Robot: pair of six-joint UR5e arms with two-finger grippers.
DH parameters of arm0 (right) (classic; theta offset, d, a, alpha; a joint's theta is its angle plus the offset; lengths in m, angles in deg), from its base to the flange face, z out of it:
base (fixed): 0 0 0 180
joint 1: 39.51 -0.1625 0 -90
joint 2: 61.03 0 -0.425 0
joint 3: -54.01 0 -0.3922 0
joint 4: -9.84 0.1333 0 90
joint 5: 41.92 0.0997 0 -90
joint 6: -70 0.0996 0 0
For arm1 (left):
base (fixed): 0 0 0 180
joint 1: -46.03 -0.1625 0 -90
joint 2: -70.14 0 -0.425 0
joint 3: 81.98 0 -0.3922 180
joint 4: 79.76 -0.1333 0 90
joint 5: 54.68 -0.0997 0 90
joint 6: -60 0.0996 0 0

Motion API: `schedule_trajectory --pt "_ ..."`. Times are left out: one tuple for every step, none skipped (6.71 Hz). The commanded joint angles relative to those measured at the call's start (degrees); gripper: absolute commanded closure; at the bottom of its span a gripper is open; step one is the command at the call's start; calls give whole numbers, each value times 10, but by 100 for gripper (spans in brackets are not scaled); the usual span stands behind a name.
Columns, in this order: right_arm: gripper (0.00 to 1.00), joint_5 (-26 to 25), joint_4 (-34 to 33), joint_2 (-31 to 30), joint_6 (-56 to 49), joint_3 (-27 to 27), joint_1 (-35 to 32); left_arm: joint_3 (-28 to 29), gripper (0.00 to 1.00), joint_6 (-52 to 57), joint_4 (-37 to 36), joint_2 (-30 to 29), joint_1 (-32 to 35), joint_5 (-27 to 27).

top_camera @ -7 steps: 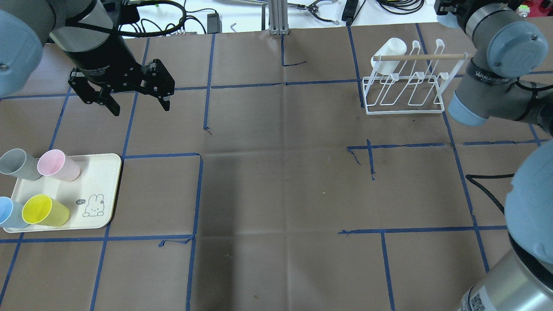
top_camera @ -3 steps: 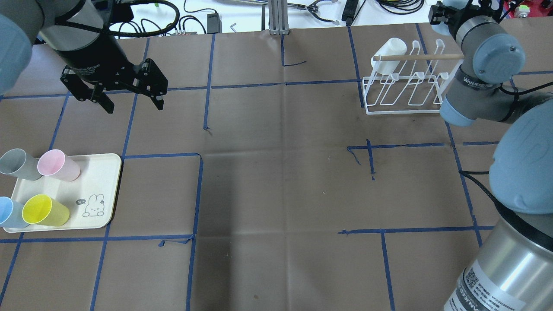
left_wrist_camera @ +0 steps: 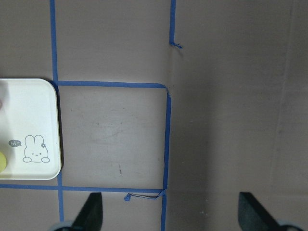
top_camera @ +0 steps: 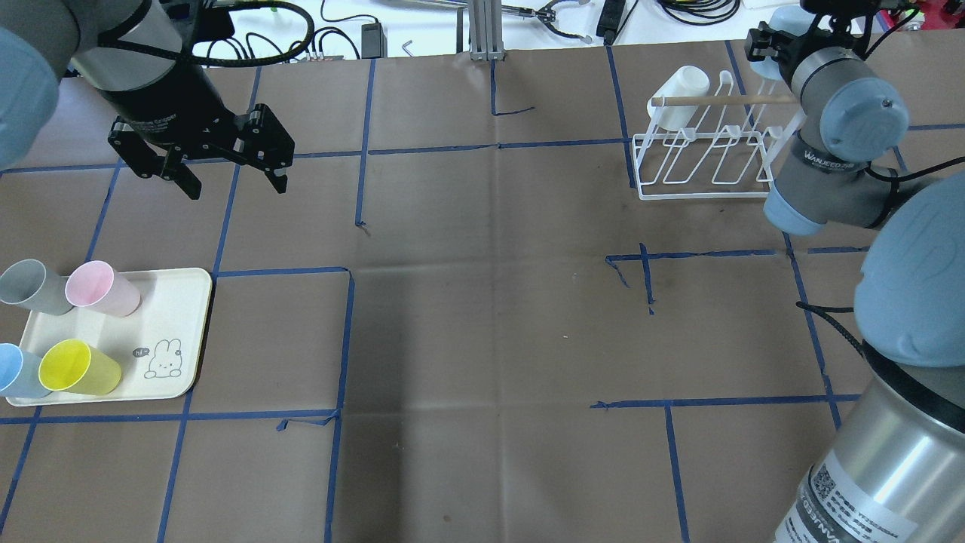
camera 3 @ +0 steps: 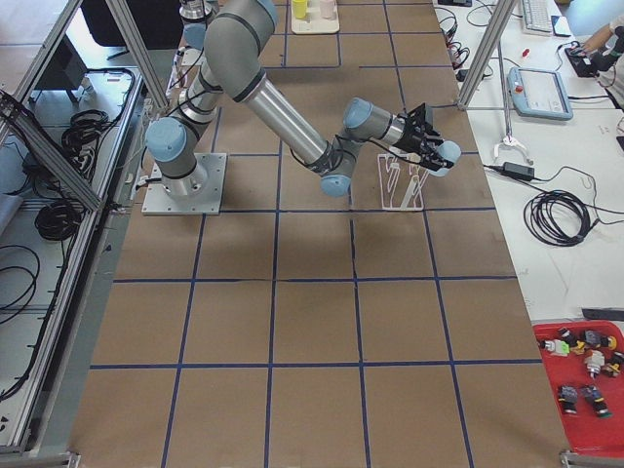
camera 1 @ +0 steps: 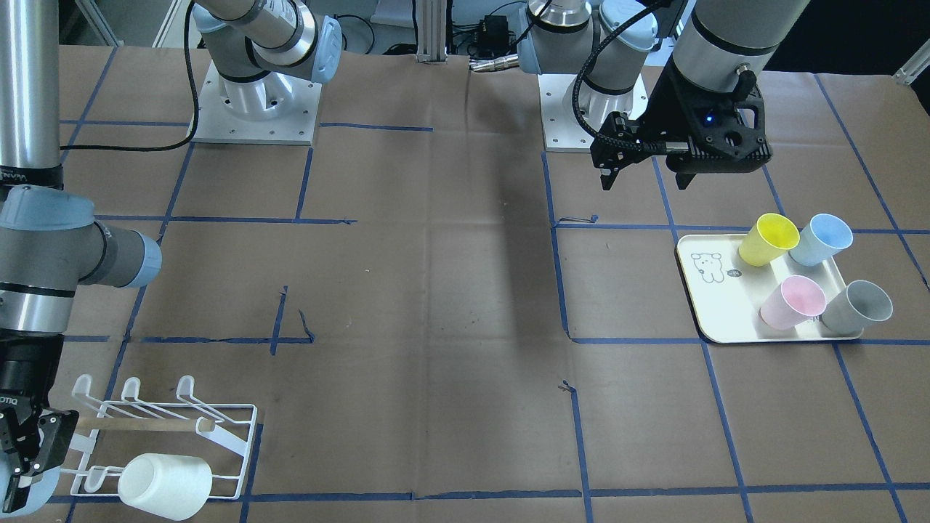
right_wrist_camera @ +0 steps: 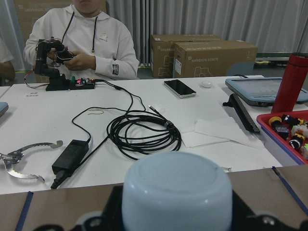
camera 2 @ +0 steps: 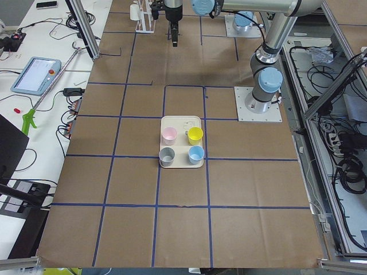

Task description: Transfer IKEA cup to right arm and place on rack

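Observation:
The white wire rack (top_camera: 709, 162) with its wooden dowel (top_camera: 724, 99) stands at the far right; a white cup (top_camera: 678, 94) hangs on its left end. The rack also shows in the front-facing view (camera 1: 160, 425). My right gripper (camera 1: 20, 479) is beside the rack's outer end, shut on a light-blue cup (right_wrist_camera: 176, 197) whose base fills the right wrist view. My left gripper (top_camera: 226, 177) is open and empty, above the table beyond the tray.
A cream tray (top_camera: 177, 332) at the left holds yellow (top_camera: 75, 367), pink (top_camera: 102, 288), grey (top_camera: 34, 286) and blue (top_camera: 15, 371) cups. Cables and tools lie on the white bench past the far edge. An operator sits there (right_wrist_camera: 86, 38).
My right arm has swung left, closer to the rack's right end. My left gripper has hardly moved, still open.

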Motion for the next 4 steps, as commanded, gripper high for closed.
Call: schedule_trajectory --pt "45 -4 -15 0 -1 20 0 -22 1 1 -41 5 1 0" --pt "0 -5 -7 0 2 20 0 -23 1 1 -41 7 1 0" --pt "0 -5 5 -4 2 19 0 -23 1 1 -41 7 1 0" --pt "0 -4 5 -7 8 17 -1 -23 1 0 -41 6 1 0"
